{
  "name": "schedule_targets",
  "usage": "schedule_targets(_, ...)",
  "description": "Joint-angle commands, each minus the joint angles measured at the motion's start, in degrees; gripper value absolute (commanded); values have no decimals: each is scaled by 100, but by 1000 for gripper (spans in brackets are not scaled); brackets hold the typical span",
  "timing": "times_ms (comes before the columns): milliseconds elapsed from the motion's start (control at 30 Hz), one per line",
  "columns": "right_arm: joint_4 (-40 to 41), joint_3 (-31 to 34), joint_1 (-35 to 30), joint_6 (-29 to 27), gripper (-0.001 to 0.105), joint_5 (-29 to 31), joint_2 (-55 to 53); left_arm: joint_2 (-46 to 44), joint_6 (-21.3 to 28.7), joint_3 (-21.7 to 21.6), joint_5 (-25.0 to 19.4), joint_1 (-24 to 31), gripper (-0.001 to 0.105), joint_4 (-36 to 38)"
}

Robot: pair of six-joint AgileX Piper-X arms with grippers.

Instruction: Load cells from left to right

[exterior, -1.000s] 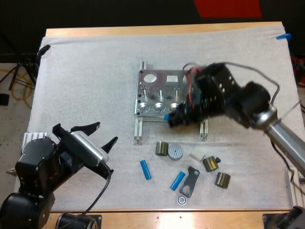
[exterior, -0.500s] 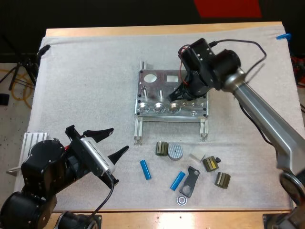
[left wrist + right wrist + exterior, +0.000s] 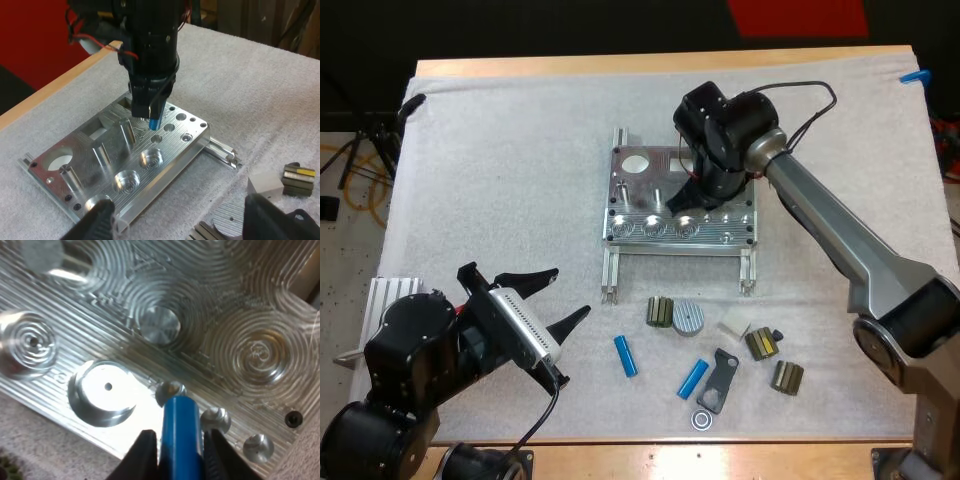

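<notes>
The metal fixture (image 3: 665,200) lies mid-mat, with three round pockets along its near edge. My right gripper (image 3: 692,195) hangs over the fixture, shut on a blue cylinder (image 3: 180,420) that points down at the plate. From the left wrist, that blue cylinder (image 3: 154,122) ends just above the fixture (image 3: 115,165), close to a small hole by one pocket. The right gripper (image 3: 181,455) presses it from both sides over the fixture (image 3: 150,305). My left gripper (image 3: 558,297) stands open near the mat's front left, holding nothing. Two loose blue cylinders (image 3: 625,355) (image 3: 694,379) lie in front.
In front of the fixture lie small dark parts (image 3: 660,311) (image 3: 761,344) (image 3: 786,377), a round metal disc (image 3: 688,318), a white block (image 3: 732,327), a flat black piece (image 3: 717,380) and a small ring (image 3: 701,419). The mat left of the fixture (image 3: 500,170) is bare.
My right arm swung from the fixture's front right edge to above its middle, carrying the blue cylinder. The left gripper shifted a little toward the right early on, then stayed.
</notes>
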Motion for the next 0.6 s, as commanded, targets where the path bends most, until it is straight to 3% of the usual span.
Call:
schedule_targets(0, 49, -72, -2, -66, 0, 21, 47, -12, -50, -28, 69, -26, 53, -16)
schedule_targets(567, -37, -52, -2, -108, 0, -63, 283, -12, -50, -28, 69, -26, 53, -16)
